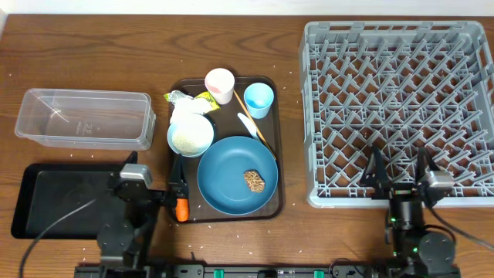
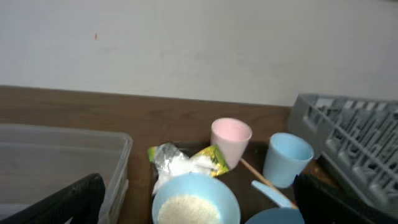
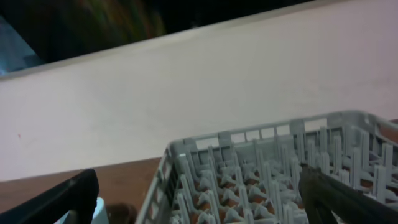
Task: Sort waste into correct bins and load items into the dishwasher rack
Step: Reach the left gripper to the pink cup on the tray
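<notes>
While left fingers [image 2: 62, 202] and right fingers [image 3: 62, 199] gape empty, bowl [image 1: 170, 139] holds rice [image 1: 191, 136], plate [image 1: 224, 174] lump [image 1: 254, 181]

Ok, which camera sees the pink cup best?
The left wrist view: the pink cup stands big and side-on there, upright, beside the blue cup. The overhead view shows the pink cup only from above, small, on the brown tray. The right wrist view doesn't show it at all.

Robot lab bench, not a real kitchen. Wood-grain tabletop [image 1: 93, 46] sits against a bare white wall [image 2: 186, 43], with left arm [image 1: 123, 224] and right arm [image 1: 413, 232] mounted at the near edge. Staged dish-clearing props: grey dishwasher rack [image 1: 310, 116], brown serving tray [image 1: 187, 85], clear tub [image 1: 85, 139], black tray [image 1: 54, 193].
</notes>
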Action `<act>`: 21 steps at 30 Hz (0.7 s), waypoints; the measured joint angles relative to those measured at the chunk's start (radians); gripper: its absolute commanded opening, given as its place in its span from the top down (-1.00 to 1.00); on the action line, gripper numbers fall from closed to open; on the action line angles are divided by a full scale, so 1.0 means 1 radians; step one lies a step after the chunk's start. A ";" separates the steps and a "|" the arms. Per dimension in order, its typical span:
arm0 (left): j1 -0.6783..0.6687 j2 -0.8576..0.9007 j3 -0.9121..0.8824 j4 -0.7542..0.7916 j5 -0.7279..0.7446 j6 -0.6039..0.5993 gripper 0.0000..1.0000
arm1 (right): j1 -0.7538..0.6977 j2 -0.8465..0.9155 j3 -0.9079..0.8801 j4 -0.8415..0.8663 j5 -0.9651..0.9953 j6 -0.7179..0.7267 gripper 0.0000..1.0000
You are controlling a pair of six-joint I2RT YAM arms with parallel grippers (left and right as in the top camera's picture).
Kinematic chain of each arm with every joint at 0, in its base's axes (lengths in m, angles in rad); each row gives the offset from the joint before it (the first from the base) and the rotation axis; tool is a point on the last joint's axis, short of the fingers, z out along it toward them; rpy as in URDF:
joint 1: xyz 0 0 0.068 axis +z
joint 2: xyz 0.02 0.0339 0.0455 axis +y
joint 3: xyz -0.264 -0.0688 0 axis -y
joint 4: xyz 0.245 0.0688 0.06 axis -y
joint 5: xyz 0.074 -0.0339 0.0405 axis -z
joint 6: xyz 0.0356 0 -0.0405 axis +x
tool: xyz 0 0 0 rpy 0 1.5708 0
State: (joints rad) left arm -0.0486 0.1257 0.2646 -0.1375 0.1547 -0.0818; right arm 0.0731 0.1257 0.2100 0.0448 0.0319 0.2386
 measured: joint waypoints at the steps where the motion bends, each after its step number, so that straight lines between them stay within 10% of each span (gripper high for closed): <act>1: 0.000 0.036 0.045 -0.024 0.003 0.000 -0.96 | 0.000 0.039 0.045 -0.022 -0.004 0.000 -0.98; 16: 0.000 0.887 0.873 -0.775 0.068 -0.004 -0.96 | 0.000 0.971 1.007 -0.841 -0.201 0.011 -0.99; 21: 0.000 1.051 0.978 -0.893 0.106 -0.007 -0.96 | 0.000 1.142 1.169 -0.879 -0.278 0.010 -0.96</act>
State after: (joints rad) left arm -0.0486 1.1763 1.2430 -1.0302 0.2611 -0.0887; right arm 0.0731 1.2678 1.3792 -0.8341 -0.2459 0.2485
